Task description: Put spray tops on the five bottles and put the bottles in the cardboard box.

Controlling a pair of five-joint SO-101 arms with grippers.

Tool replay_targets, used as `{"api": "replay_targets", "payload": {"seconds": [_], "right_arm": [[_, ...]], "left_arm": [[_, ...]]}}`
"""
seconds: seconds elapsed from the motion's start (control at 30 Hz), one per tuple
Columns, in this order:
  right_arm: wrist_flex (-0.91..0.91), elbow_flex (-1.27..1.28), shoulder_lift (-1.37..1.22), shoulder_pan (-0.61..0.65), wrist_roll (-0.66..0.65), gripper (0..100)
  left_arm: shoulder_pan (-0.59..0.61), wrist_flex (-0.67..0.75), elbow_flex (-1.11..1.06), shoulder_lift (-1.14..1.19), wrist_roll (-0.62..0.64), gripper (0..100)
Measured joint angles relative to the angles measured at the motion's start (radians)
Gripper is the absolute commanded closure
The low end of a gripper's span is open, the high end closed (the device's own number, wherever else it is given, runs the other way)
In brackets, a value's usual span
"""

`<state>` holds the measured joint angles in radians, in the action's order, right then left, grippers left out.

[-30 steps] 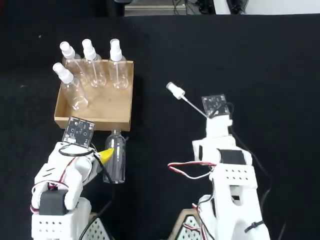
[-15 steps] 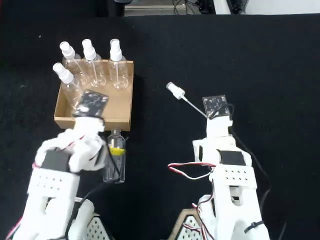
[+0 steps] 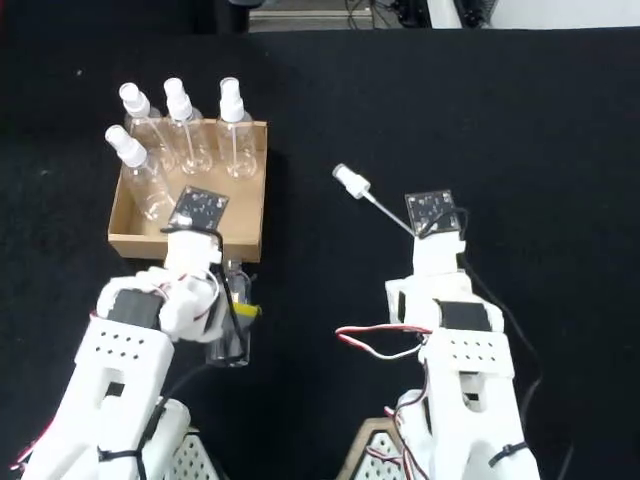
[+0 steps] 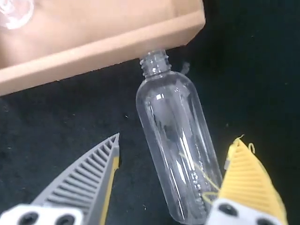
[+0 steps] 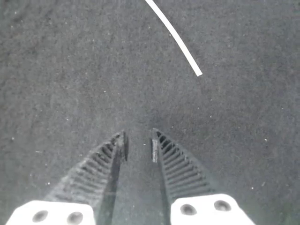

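Observation:
A clear bottle (image 3: 228,340) with no top lies on the black table, its open neck (image 4: 153,63) against the front wall of the cardboard box (image 3: 135,243). My left gripper (image 3: 237,305) is open over it, and the grey and yellow fingers (image 4: 243,178) straddle the bottle body (image 4: 176,140) without closing on it. Several bottles with white spray tops (image 3: 180,100) stand in the box. A loose spray top (image 3: 350,181) with its white tube (image 5: 173,35) lies on the table just ahead of my right gripper (image 5: 138,135), which is open by a narrow gap and empty.
The box wall (image 4: 93,47) stands right in front of the left gripper. Black cloth covers the table, with free room to the right of the loose spray top and between the two arms.
My left arm has swung forward towards the box and come down over the lying bottle, so its fingers now sit on either side of it. The right arm has kept still.

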<state>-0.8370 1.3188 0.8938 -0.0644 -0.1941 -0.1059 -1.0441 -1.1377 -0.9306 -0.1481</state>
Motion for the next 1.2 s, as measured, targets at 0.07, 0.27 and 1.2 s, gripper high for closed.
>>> {"api": "replay_targets", "payload": {"seconds": [0.07,0.27,1.2], "right_arm": [[0.0,0.0,0.0,0.0,0.0,93.0],[0.0,0.0,0.0,0.0,0.0,93.0],[0.003,0.014,0.0,0.0,0.0,93.0]], "left_arm": [[-0.002,0.061,-0.063,0.003,0.0,66],[-0.008,0.18,-0.166,0.005,-0.002,66],[-0.041,-0.203,-0.063,0.003,-0.511,66]]}}
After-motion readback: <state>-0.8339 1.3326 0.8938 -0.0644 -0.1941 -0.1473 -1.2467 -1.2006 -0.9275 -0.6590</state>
